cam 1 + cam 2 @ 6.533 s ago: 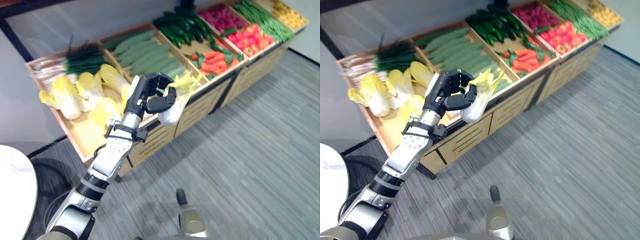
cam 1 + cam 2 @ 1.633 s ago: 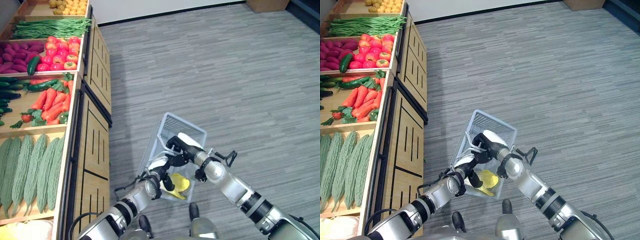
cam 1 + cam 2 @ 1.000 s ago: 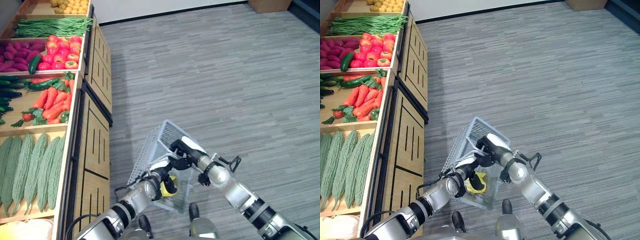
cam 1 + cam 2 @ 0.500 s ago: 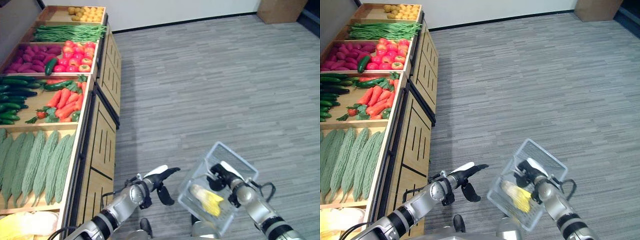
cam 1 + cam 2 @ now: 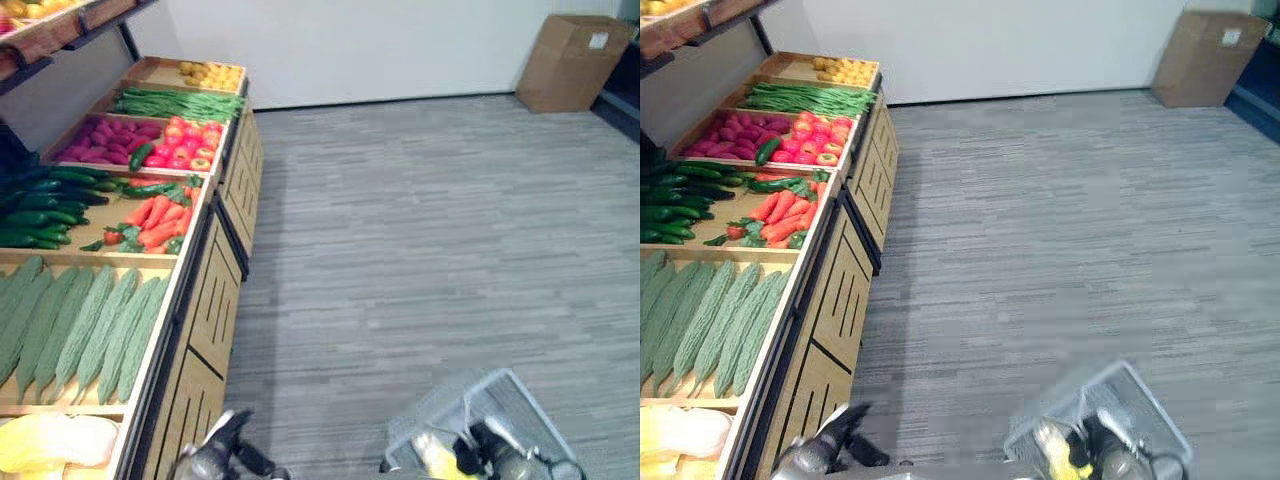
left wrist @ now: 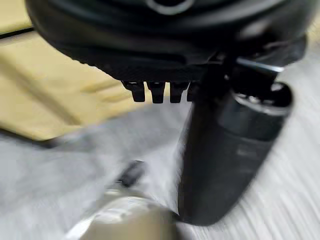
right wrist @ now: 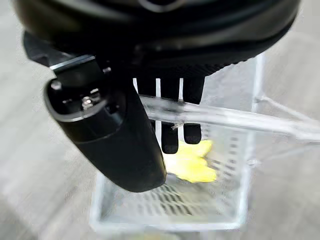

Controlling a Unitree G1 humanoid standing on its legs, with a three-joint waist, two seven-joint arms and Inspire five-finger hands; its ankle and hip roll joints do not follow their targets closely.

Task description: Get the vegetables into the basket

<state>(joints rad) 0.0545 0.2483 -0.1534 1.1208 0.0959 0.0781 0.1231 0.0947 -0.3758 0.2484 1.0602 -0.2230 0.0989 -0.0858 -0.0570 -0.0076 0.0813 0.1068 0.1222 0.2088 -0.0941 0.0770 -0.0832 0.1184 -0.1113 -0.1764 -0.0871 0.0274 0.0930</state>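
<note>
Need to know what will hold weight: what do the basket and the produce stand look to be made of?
The basket looks like clear or whitish plastic, with slotted walls the yellow cabbage shows through, and a thin translucent handle the right hand curls round. The produce stand appears to be light wood with visible grain, dark slots and dark trim.

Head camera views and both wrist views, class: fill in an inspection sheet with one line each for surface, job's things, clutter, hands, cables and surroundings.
Surface: grey striped carpet floor.
Job's things: clear plastic basket hanging by its handle, a yellow leafy cabbage lying inside.
Clutter: nothing seen.
Hands: right hand curled round the basket handle; left hand low beside the stand, holding nothing, fingers spread open.
Cables: a black cable loops beside the right wrist.
Surroundings: wooden produce stand with bitter gourds, carrots, cucumbers, green beans; cardboard box by the white wall.
</note>
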